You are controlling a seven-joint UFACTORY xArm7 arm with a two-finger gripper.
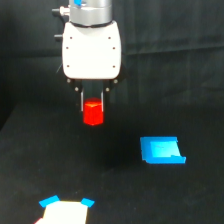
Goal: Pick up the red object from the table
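- Gripper point(93, 106): narrow fingers closed against the sides of the red object point(93, 113), which hangs between them, apparently clear of the table point(30, 160).
- Grip: only the upper part of the block sits between the fingertips; most of it protrudes below. Judged a shallow hold.
- Risk: slip or rotation under a quick move, since the contact area looks small.
- Risk: a drop would send the block onto the dark surface, possibly rolling towards the blue piece point(161, 150) at the exterior view's right.
- White item with blue corners point(65, 210) at the bottom edge: unidentified, well apart.
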